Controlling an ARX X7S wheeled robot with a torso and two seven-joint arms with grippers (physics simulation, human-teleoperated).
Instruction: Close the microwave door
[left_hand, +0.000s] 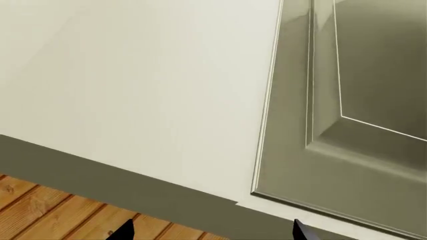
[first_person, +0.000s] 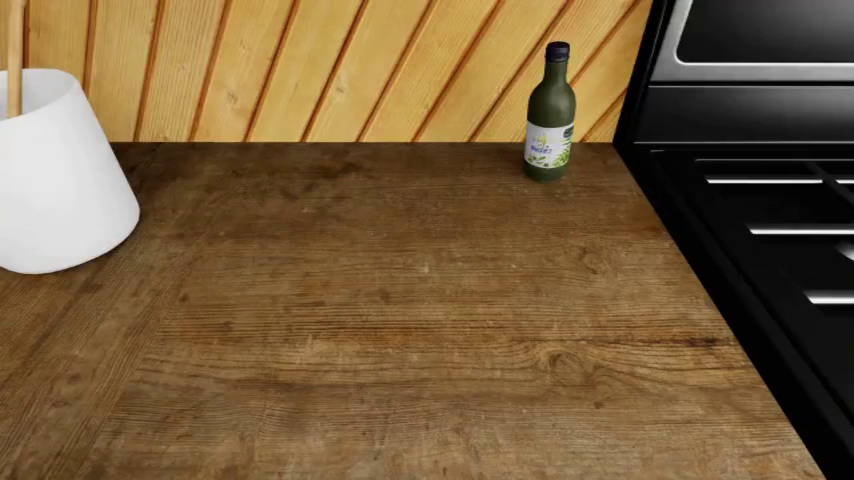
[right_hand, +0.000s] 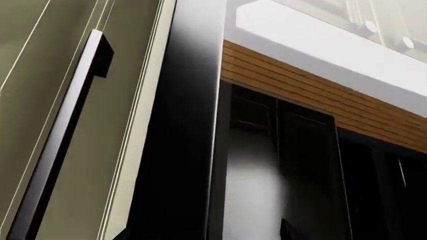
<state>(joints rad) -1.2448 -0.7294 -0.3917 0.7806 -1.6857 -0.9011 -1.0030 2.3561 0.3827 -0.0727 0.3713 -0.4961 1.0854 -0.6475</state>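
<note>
The microwave and its door show in the right wrist view. Neither arm shows in the head view. In the left wrist view, my left gripper (left_hand: 212, 233) is open: only its two dark fingertips (left_hand: 124, 231) peek in, wide apart, with nothing between them. It faces a cream panel (left_hand: 133, 85) and an olive cabinet door (left_hand: 347, 165). My right gripper (right_hand: 207, 234) is also open and empty, one dark fingertip (right_hand: 291, 231) visible. It points at a glossy black appliance front (right_hand: 193, 125).
The head view shows a wooden counter (first_person: 400, 320) with a green bottle (first_person: 549, 112) at the back and a white vessel (first_person: 47, 175) at the left. A black stove (first_person: 774, 220) borders the counter on the right. A long cabinet handle (right_hand: 60, 135) runs beside the black front.
</note>
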